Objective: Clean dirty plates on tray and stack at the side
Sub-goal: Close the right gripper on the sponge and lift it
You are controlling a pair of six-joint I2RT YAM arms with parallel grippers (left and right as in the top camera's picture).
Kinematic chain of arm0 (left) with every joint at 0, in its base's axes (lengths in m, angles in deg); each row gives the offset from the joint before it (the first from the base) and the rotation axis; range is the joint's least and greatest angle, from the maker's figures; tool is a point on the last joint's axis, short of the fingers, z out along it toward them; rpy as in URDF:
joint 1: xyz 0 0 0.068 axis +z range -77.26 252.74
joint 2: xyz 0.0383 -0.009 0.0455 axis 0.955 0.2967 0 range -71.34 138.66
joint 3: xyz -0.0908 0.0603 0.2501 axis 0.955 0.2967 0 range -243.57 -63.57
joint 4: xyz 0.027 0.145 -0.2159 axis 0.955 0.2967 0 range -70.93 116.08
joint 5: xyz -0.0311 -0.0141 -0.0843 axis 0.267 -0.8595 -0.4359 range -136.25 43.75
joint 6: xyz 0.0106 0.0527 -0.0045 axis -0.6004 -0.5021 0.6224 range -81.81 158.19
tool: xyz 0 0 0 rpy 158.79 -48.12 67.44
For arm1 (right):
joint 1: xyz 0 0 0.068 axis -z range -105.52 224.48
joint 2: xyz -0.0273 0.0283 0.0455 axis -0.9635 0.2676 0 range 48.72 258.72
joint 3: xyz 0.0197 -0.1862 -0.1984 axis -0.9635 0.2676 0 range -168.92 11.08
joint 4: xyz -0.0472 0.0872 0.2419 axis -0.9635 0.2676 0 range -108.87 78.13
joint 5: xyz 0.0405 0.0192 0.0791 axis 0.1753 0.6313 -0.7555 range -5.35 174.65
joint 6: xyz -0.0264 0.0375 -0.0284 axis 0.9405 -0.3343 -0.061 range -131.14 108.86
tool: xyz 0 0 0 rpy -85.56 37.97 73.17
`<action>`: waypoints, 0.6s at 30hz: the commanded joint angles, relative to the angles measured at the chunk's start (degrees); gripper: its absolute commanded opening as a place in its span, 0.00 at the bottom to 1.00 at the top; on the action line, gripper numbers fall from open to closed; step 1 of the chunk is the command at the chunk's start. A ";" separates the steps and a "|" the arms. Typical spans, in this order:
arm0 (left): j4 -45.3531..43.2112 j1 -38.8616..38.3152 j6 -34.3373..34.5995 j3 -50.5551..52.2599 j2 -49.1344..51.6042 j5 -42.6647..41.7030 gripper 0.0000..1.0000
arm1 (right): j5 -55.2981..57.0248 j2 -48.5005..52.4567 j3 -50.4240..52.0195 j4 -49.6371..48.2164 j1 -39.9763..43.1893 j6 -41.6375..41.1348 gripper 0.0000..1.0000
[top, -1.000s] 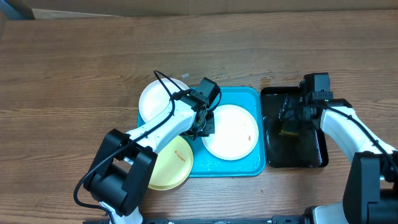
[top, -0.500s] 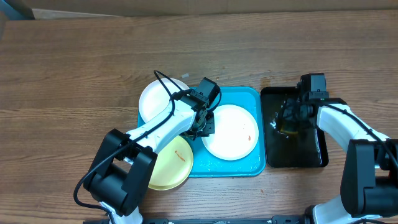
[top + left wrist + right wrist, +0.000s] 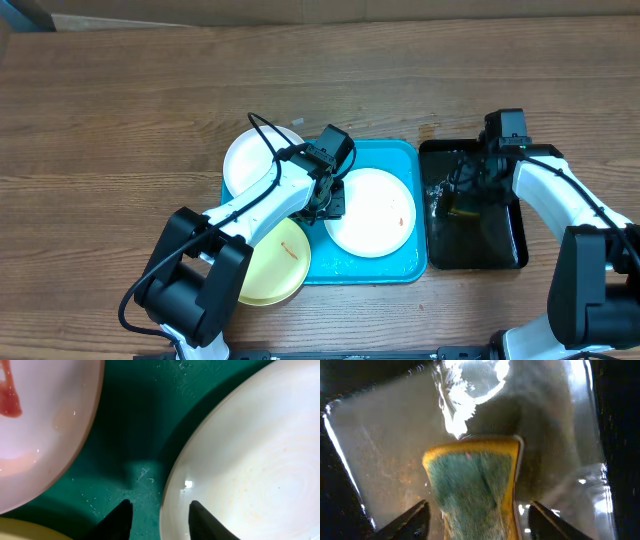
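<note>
The cyan tray (image 3: 385, 265) holds a white dirty plate (image 3: 370, 212) with a red speck. A second white plate (image 3: 250, 160) overlaps the tray's back left corner. A pale yellow-green plate (image 3: 270, 265) with an orange smear overlaps its front left. My left gripper (image 3: 325, 208) is at the middle plate's left rim. In the left wrist view its jaws (image 3: 160, 505) stand open astride that rim (image 3: 172, 480), one finger on the tray (image 3: 130, 420), one over the plate. My right gripper (image 3: 477, 507) stands open around a yellow-green sponge (image 3: 470, 480) without touching it.
A narrow black tray (image 3: 505, 255) of water stands right of the cyan tray, and the sponge (image 3: 462, 212) lies in it. The left wrist view shows a red smear (image 3: 10, 402) on the back white plate. Bare wooden table (image 3: 120, 120) lies all round.
The right arm has shifted slightly over the black tray and the water there ripples. The left arm and the plates stay where they were.
</note>
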 commanded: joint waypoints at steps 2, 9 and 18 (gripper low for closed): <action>0.00 0.31 -0.33 -1.18 0.90 0.39 0.29 | 0.52 -1.31 -0.85 1.68 -0.22 -0.02 0.56; 0.15 0.24 -0.33 -1.18 0.90 0.39 0.29 | 0.48 -1.31 -0.83 2.25 -0.22 -0.02 0.56; -0.04 0.22 -0.33 -0.50 0.96 0.39 0.24 | 0.44 -1.31 -0.83 3.10 -0.22 -0.02 0.56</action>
